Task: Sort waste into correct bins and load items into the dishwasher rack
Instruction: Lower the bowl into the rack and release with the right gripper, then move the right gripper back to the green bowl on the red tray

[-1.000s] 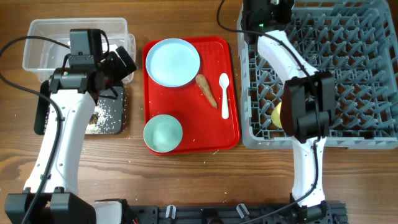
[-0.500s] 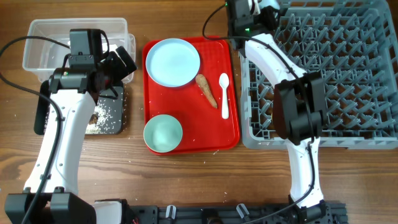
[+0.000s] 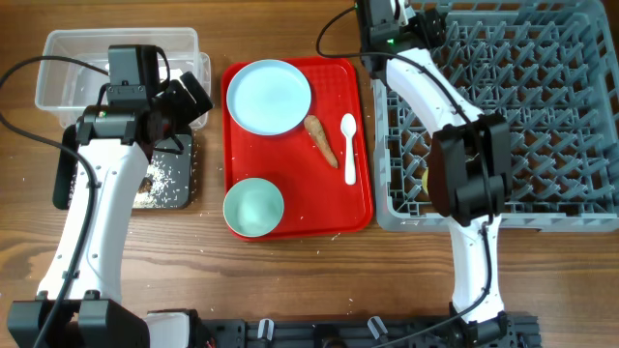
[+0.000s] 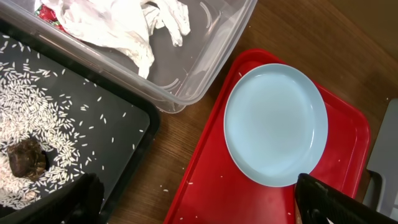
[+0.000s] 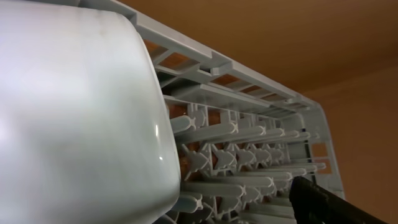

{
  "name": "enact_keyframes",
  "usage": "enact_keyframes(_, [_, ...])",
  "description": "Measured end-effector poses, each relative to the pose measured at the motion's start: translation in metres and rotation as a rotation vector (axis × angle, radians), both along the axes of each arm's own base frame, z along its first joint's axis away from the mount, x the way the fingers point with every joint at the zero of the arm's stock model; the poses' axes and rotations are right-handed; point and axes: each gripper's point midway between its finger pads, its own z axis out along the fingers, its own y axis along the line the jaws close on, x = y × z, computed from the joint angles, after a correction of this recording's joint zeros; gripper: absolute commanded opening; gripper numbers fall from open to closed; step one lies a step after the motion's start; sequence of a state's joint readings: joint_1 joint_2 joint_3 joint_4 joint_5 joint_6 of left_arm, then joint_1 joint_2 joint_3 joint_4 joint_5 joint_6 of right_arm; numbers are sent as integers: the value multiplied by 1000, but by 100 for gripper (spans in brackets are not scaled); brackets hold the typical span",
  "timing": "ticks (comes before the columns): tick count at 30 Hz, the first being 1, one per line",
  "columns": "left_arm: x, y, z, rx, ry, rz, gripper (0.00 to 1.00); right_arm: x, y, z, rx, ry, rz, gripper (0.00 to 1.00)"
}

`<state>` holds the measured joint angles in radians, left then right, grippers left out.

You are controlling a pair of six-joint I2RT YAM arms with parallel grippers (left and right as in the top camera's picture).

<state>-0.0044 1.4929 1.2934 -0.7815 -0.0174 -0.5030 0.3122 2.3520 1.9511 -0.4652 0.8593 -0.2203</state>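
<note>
The right gripper [image 3: 411, 12] is open by the small white bowl [image 5: 74, 106] over the dishwasher rack [image 3: 542, 116], pegs toward four o'clock; left gripper [image 4: 193, 202] gapes empty.

no readable txt, labels, brands or nos. on anything in any view.

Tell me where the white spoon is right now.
In the overhead view, the white spoon lies on the right side of the red tray, just right of the carrot stick.
</note>
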Motion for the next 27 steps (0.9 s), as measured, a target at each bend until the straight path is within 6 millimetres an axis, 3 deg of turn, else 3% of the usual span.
enact_keyframes(3, [0,0,0,0,0,0,100,1,4,5,49,-7,22,100])
enact_keyframes(7, [0,0,0,0,0,0,100,-4,21,29,145,-44,56,99])
enact_keyframes(12, [0,0,0,0,0,0,100,-22,47,67,335,-51,135,100])
enact_keyframes(16, [0,0,0,0,0,0,100,-43,77,86,518,14,264,100])
enact_keyframes(21, [0,0,0,0,0,0,100,-69,110,85,696,132,370,100])
enact_keyframes(27, [0,0,0,0,0,0,100,-88,132,76,826,238,424,99])
